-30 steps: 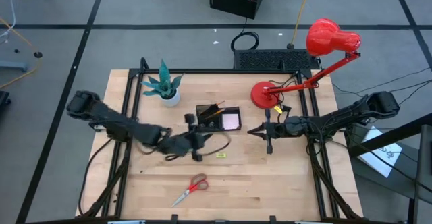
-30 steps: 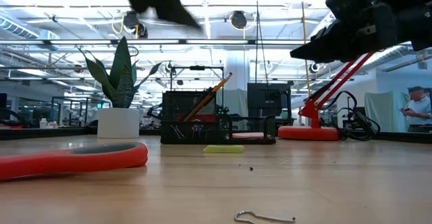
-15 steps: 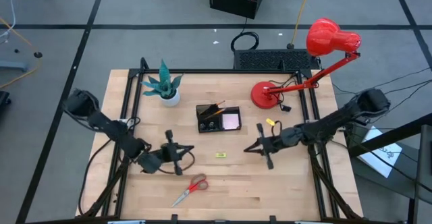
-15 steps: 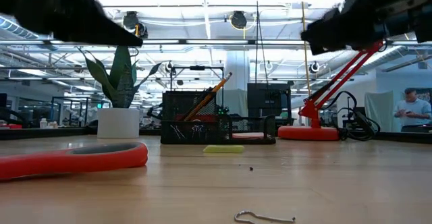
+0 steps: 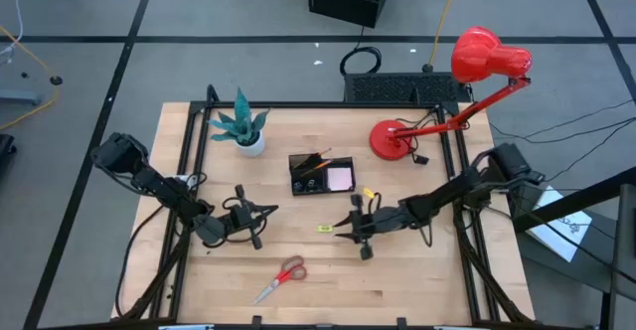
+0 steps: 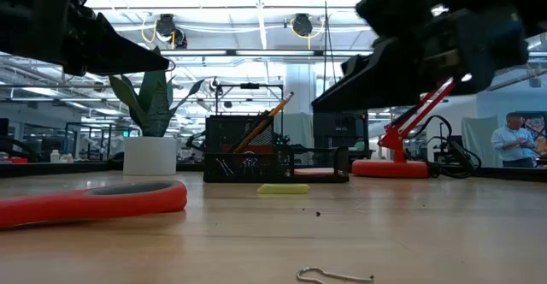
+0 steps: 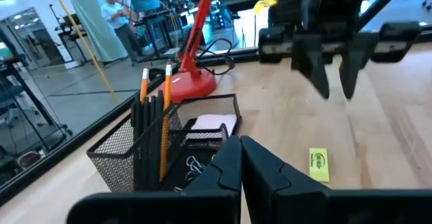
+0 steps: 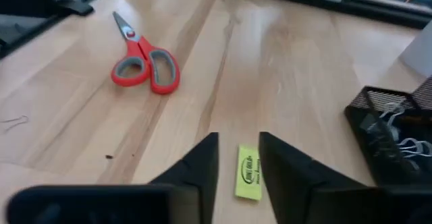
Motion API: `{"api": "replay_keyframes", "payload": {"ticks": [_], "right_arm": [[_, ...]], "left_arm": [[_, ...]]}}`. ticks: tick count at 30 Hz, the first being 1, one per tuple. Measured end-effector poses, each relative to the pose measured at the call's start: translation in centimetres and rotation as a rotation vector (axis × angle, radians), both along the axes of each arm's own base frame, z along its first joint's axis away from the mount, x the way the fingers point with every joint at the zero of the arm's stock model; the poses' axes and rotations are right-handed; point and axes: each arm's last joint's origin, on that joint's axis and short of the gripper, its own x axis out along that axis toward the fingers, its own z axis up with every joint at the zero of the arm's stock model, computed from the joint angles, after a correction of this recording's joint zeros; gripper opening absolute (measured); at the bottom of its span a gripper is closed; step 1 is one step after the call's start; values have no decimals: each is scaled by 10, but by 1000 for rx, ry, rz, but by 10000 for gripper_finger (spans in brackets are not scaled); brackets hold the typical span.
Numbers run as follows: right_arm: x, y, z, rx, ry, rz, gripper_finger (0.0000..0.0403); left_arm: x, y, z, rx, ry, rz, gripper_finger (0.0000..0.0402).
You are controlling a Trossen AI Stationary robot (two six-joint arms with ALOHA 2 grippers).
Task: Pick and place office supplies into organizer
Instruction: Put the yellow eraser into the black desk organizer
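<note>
The small yellow piece (image 5: 324, 229) lies flat on the table near the middle. My right gripper (image 5: 338, 234) hovers open just right of it; in the right wrist view its fingers (image 8: 237, 143) stand either side of the piece (image 8: 248, 172) without touching. My left gripper (image 5: 270, 211) hangs shut above the table, left of the piece and on the near side of the black mesh organizer (image 5: 320, 174). The organizer holds orange pencils (image 7: 155, 109), a pink pad (image 7: 212, 124) and clips. Red-handled scissors (image 5: 281, 277) lie flat near the near edge.
A potted teal plant (image 5: 243, 126) stands at the far left and a red desk lamp (image 5: 397, 138) at the far right. A black keyboard (image 5: 402, 88) lies beyond the far edge. A bent wire clip (image 6: 333, 275) lies near the low camera. A person (image 6: 513, 143) stands in the room behind.
My right gripper has moved toward the table's left and near edge, from beside the lamp base down to the yellow piece. My left gripper has drawn back from beside the organizer toward the left and near edge, then settled slightly farther. Nothing on the table has moved.
</note>
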Motion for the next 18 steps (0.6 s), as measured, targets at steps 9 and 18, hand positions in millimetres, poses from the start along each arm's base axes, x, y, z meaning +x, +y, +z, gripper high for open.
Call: {"api": "replay_keyframes", "payload": {"ticks": [9, 18], "right_arm": [[21, 3, -23, -3, 20, -72, 173], [27, -7, -36, 53, 55, -135, 180]], "left_arm": [[0, 0, 2, 16, -10, -4, 20], [1, -1, 2, 12, -9, -22, 12]]}}
